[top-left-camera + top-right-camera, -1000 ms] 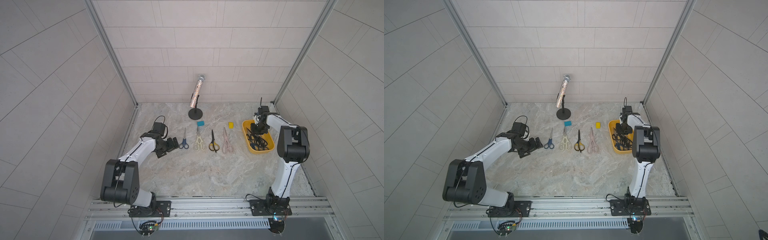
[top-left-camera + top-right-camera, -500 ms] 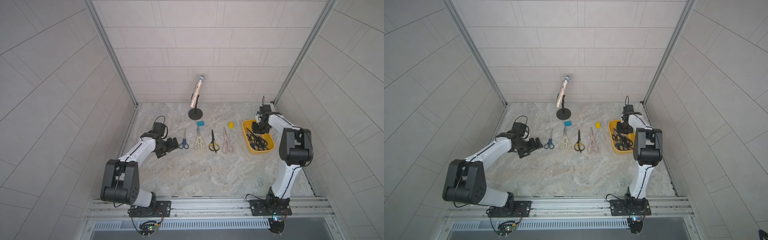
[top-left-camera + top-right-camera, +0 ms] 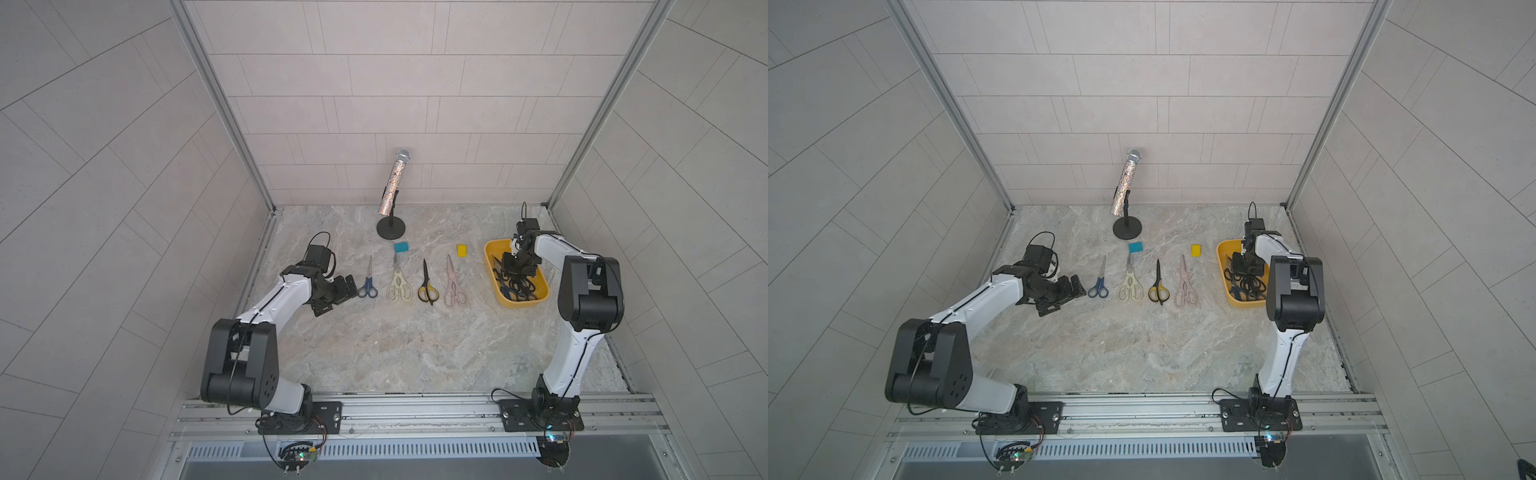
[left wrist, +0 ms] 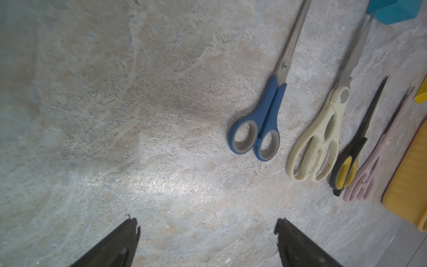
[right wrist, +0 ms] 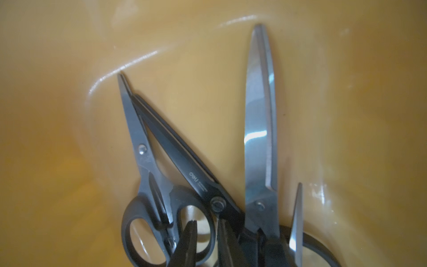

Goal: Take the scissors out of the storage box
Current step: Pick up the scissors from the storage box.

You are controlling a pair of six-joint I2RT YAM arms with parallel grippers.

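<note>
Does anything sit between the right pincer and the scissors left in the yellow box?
Nothing visible. The right pincer is down inside the storage box, right at the black scissors. Those pairs lie crossed over one another, so lifting one may drag its neighbours.

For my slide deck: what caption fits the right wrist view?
Several dark-handled metal scissors lie overlapping inside the shallow yellow plastic storage box, with the right end effector at their handles.

Tiled walls (image 3: 374,83) enclose a seemingly marble floor (image 3: 395,345).
</note>
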